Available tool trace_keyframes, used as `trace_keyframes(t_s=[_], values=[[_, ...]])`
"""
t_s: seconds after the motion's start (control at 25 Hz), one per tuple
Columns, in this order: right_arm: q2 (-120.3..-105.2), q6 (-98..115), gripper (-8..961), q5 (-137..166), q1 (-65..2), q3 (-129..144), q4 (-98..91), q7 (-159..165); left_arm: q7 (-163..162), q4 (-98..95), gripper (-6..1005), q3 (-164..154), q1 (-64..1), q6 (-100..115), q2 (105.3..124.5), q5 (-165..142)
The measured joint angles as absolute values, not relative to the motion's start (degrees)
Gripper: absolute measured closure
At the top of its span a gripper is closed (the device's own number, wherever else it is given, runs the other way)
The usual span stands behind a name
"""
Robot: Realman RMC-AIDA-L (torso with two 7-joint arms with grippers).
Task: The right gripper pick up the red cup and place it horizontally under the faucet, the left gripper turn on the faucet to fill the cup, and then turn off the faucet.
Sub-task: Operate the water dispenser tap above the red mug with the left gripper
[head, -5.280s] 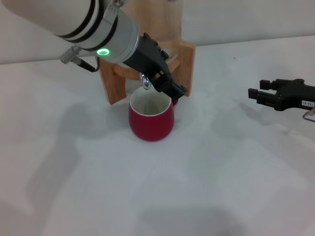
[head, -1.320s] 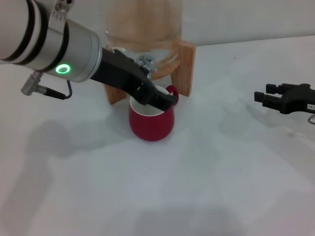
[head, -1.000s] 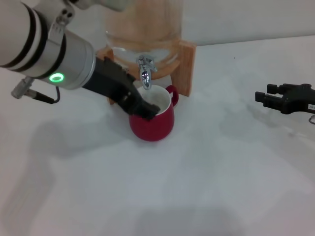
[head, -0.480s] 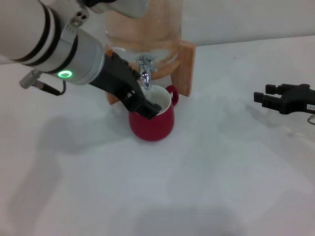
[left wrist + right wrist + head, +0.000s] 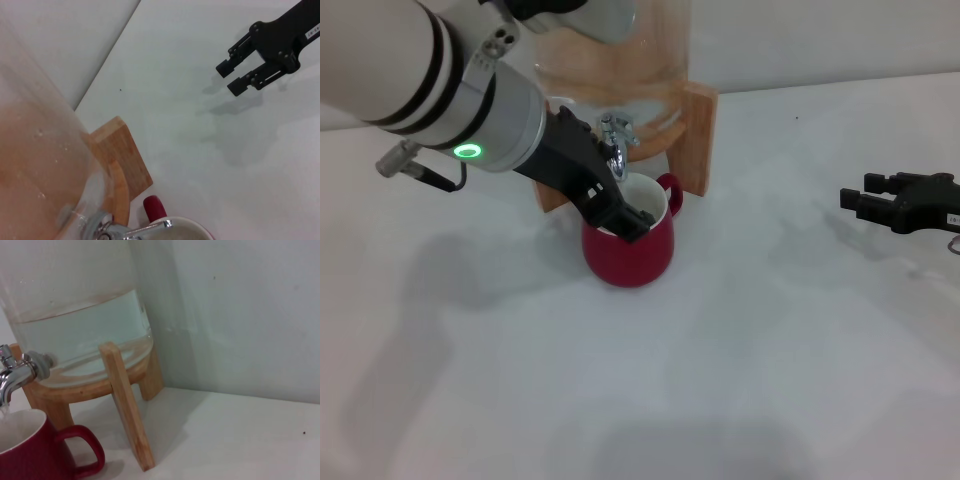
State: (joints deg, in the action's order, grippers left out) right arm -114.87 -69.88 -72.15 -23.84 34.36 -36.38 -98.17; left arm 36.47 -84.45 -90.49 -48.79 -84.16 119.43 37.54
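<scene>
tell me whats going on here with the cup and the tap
The red cup stands upright on the table under the faucet of a glass jar on a wooden stand. The left gripper reaches over the cup's rim, just in front of the faucet. The right gripper hangs open off to the right, holding nothing.

The cup (image 5: 629, 245) is glossy red with a white inside. Behind it, the tap (image 5: 616, 148) is shiny chrome, on a clear jar (image 5: 75, 305) in a pale wooden stand (image 5: 698, 130). The bench (image 5: 740, 350) is white. The left gripper (image 5: 620, 212) is black, its silver-white arm (image 5: 440, 90) banded black with a green ring light (image 5: 469, 152). The right gripper (image 5: 880, 205) is black.
</scene>
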Motion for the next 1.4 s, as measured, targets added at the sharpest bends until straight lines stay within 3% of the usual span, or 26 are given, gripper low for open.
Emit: trace_keyframes(t_s=[1.4], values=[[-114.87,-69.0,471,-72.2,-24.1,34.4,-36.4,-98.2,37.8,-80.6,123,-93.4,-51.0,-79.8,119.5,37.9]])
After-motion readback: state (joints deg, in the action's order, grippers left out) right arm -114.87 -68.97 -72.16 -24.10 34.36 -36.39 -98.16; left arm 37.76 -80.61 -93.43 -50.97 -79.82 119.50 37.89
